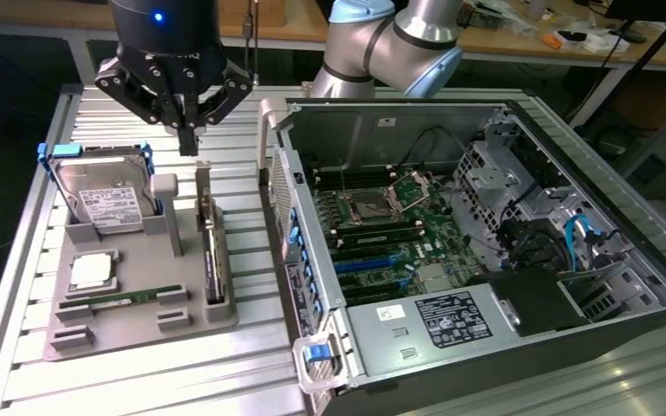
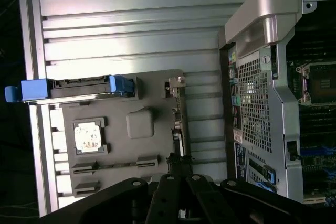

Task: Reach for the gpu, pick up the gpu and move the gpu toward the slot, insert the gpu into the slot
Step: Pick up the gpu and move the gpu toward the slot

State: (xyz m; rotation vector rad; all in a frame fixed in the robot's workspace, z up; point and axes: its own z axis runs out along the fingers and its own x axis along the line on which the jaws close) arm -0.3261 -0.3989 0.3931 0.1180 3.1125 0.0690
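The gpu (image 1: 208,251) is stood on its long edge in a groove of the grey holder (image 1: 136,334), evidently so that its upper edge can be pinched from above; the claw (image 1: 188,143) is hung over one end of it, apart from it, with fingers drawn together on nothing. The slot (image 1: 362,262) is seen on the motherboard inside the opened case (image 1: 380,130), well apart; the case wall is judged to stand between. A hard drive (image 1: 101,195), a processor (image 1: 93,270) and a memory stick (image 1: 119,302) are kept on the same holder, upon the desk (image 1: 136,381).
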